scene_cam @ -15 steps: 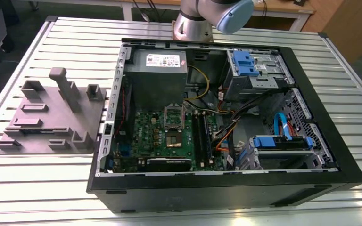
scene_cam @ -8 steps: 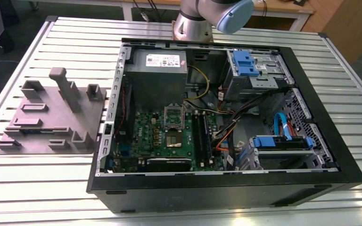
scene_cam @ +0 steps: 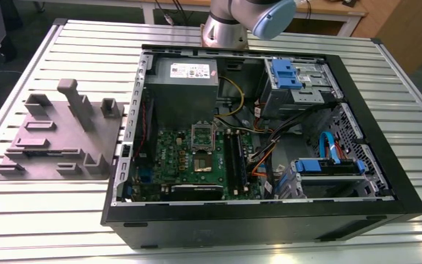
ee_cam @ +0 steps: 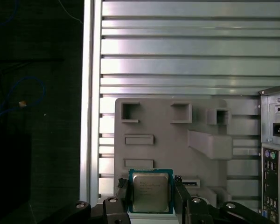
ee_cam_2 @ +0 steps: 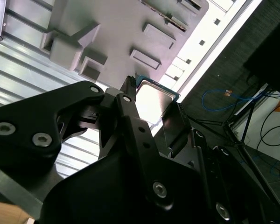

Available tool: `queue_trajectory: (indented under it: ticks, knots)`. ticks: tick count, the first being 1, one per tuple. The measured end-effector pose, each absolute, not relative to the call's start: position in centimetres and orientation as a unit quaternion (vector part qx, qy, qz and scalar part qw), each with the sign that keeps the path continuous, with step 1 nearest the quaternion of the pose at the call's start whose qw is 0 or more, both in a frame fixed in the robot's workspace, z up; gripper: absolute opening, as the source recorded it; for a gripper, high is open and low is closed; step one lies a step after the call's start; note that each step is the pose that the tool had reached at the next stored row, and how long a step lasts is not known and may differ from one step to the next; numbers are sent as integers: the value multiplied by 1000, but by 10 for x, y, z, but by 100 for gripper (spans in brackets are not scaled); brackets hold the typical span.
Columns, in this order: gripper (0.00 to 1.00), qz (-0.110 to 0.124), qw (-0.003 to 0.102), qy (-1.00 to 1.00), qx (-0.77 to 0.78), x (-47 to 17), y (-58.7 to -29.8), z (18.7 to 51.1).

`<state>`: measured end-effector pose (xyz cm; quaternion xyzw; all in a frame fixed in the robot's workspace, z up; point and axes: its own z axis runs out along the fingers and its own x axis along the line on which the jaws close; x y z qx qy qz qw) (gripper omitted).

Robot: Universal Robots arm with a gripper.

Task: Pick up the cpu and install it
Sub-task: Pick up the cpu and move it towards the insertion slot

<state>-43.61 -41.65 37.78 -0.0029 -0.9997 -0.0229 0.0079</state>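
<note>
**Pick-up done, installation not yet made.** In both wrist views the gripper [ee_cam: 151,196] clamps the cpu [ee_cam: 150,190] by two opposite edges. Its fingers [ee_cam: 179,193] are drawn in narrow on the chip, whose silvery top faces the first wrist camera. The chip hangs over the grey fixture tray [ee_cam: 168,140], apparently clear of it, though the angle makes that hard to judge. The exterior view, from its left to its right, shows the same tray [scene_cam: 57,137] on the slatted aluminium table [scene_cam: 42,220], then the open computer case [scene_cam: 270,220] lying on its side. Inside the case is the green motherboard [scene_cam: 174,159], whose socket [scene_cam: 203,161] appears unfilled. The drive bays [scene_cam: 299,77], with blue fittings, lie further towards the exterior view's right. The arm [scene_cam: 229,25] rises behind the case. Beyond the table edge are a dark floor [ee_cam: 37,140] and a loose blue cable [ee_cam: 18,88]. Wooden furniture [scene_cam: 409,27] stands at the exterior view's far right.
</note>
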Motion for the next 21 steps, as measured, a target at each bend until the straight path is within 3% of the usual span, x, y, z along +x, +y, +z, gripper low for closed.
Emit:
queue_trajectory:
  ticks: [21]
  knots:
    - [47,-23,8,-1000,-3,-432,-417,378]
